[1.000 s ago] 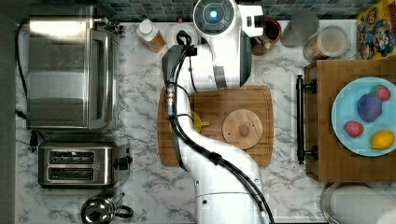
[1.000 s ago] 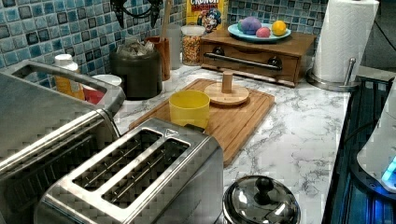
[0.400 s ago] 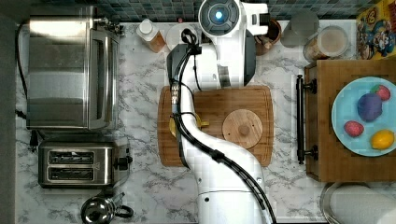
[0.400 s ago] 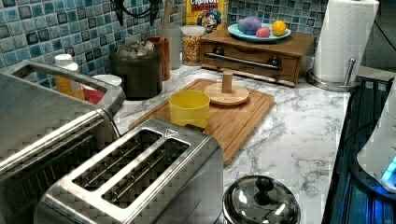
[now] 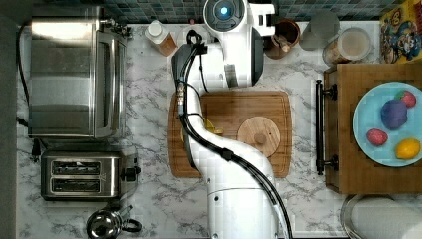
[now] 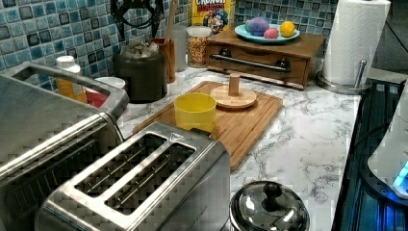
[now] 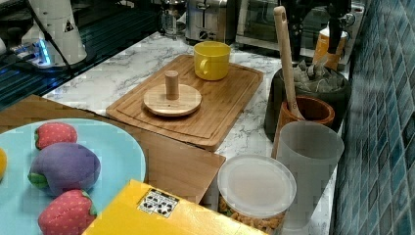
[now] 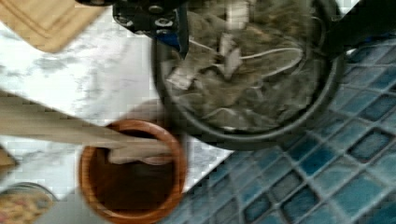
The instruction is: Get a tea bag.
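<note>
Tea bags fill a dark bowl beside a brown cup.

In the left view, the yellow cereal box standing against the tiled wall behind the wooden drawer unit is showing the word "CRUNCH" in dark letters across its top edge, cut off by the picture's upper border, above a cartoon captain figure. In the top view the same cereal box is showing its cartoon print, but no letters are reading clearly there. In the right view, a white label with black marks is sitting on the yellow box's top; its print is coming out too small to read.
</note>
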Available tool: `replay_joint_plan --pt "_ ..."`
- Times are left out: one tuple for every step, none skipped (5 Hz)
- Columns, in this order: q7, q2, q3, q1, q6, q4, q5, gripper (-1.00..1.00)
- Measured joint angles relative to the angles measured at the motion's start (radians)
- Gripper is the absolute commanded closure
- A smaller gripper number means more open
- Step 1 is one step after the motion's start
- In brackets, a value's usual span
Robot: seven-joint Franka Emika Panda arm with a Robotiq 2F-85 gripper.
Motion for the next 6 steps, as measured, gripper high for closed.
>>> replay_joint_plan --pt "0.0 0.023 0.004 0.007 0.03 0.0 0.011 1.0" --pt "0.0 0.03 0.001 0.011 0.034 0.0 0.014 1.0" --pt "0.0 0.022 -0.001 0.008 0.08 -0.006 0.014 1.0" --pt "0.0 0.019 -0.012 0.008 0.104 -0.003 0.014 1.0" --pt "0.001 0.019 -0.012 0.003 0.084 -0.004 0.014 1.0" --pt "0.001 0.019 -0.013 0.003 0.044 -0.004 0.014 1.0"
